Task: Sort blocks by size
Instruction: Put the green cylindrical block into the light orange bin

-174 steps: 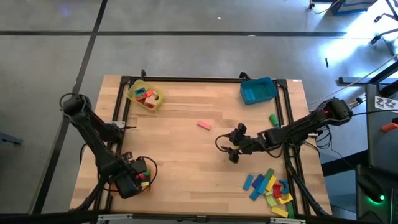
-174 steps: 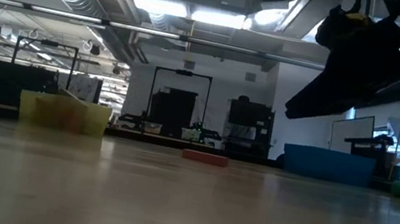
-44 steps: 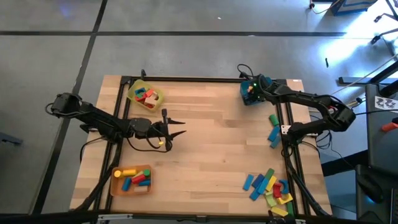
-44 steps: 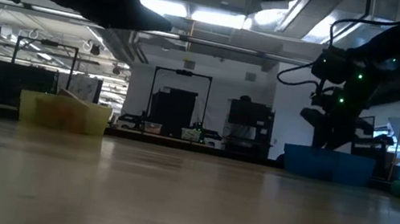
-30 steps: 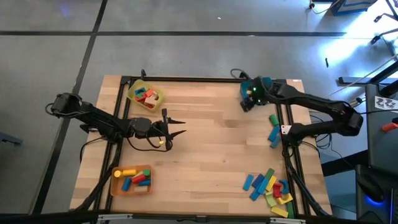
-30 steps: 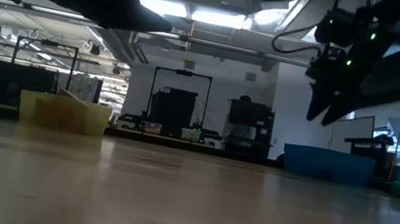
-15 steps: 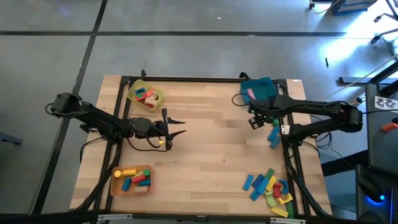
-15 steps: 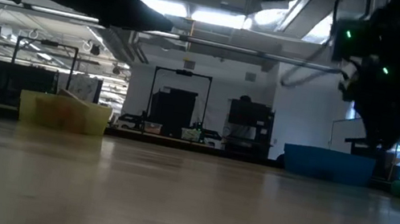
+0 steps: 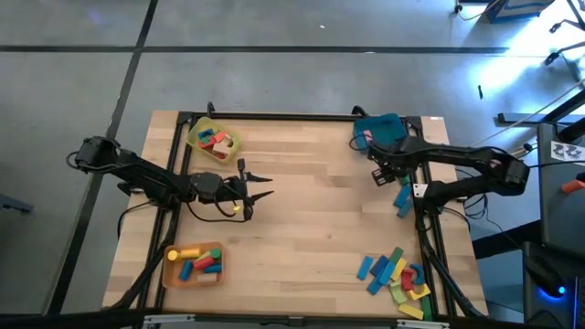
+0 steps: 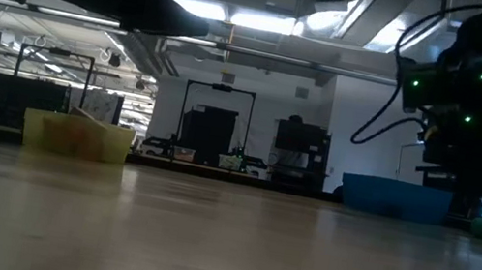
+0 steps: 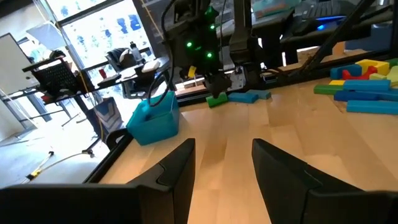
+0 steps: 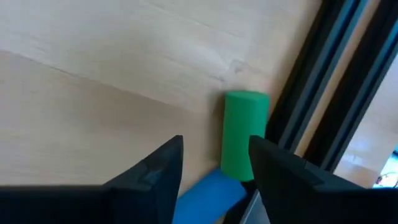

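Sorting is partly done, it seems: blocks already lie in the yellow tray upper left, the orange tray lower left and the blue tray upper right. A bright pile of bars and arches waits lower right on the counter. The right gripper, fingers apart and empty, hovers beside a smooth green cylinder and blue pieces at the right edge. The left gripper waits open, centre-left.

Yellow tray, blue tray, orange tray
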